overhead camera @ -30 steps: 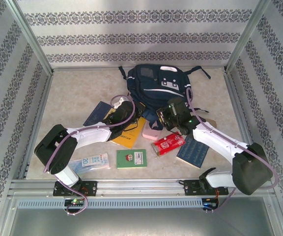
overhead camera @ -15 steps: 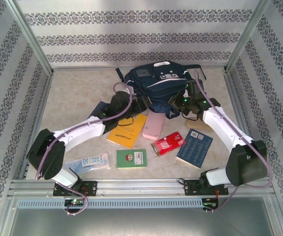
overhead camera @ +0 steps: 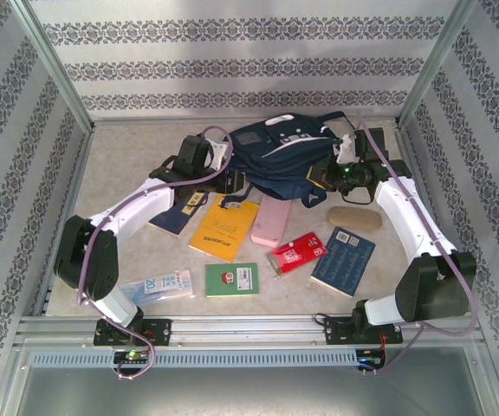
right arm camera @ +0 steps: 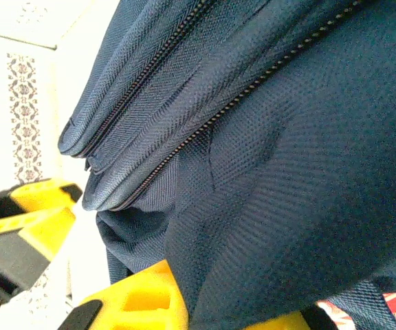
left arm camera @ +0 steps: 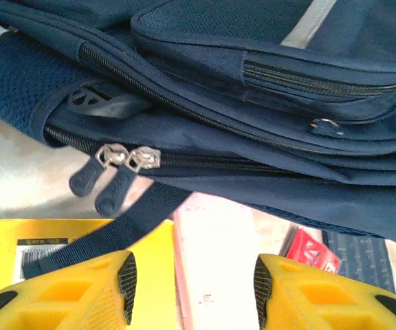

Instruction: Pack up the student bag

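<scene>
The navy student bag (overhead camera: 280, 154) lies at the back of the table, its near side raised. My right gripper (overhead camera: 321, 178) is at the bag's right edge; in the right wrist view its yellow fingers (right arm camera: 136, 302) are shut on a fold of the bag's fabric (right arm camera: 287, 179). My left gripper (overhead camera: 230, 180) hovers at the bag's left front, open and holding nothing. In the left wrist view the left gripper (left arm camera: 192, 289) sits just below two zipper pulls (left arm camera: 112, 175) on the closed main zipper, above a yellow book (left arm camera: 60, 240) and a pink case (left arm camera: 215, 254).
In front of the bag lie a yellow book (overhead camera: 226, 227), pink case (overhead camera: 269, 221), red packet (overhead camera: 297, 253), dark blue notebook (overhead camera: 343, 260), green card (overhead camera: 232, 279), tan oblong (overhead camera: 355, 217), blue-white packet (overhead camera: 156, 284) and a dark book (overhead camera: 173, 218) under the left arm.
Both arms reached toward the back of the table. The bag went from lying flat to tipped up and squashed toward the back wall, with the right gripper holding its side.
</scene>
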`<state>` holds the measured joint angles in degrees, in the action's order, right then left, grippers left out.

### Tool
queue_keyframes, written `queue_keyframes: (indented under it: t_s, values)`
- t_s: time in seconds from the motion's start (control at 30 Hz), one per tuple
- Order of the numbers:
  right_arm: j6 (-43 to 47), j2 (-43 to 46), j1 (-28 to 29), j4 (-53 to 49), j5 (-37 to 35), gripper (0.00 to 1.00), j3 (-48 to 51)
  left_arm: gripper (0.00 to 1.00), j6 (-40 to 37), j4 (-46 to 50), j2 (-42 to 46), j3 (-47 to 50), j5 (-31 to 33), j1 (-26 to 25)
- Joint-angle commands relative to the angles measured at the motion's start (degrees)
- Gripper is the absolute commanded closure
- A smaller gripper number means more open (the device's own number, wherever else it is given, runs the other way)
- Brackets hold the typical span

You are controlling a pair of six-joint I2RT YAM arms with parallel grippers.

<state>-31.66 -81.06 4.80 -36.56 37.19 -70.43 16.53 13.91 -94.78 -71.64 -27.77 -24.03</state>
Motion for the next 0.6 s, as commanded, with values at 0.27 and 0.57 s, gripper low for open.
queue_keyframes:
  t_s: [0.27, 0.57]
  values:
    - [1.4, 1.3, -1.4, 4.6, 11.6, 1.0, -2.5, 0.54, -13.9, 0.8, -11.9, -6.0, -26.3, 9.3]
    - [0.4, 1.6, -1.4, 6.2, 12.4, 1.0, -1.7, 0.57, -12.9, -0.9, -14.5, -6.2, -31.8, 8.9]
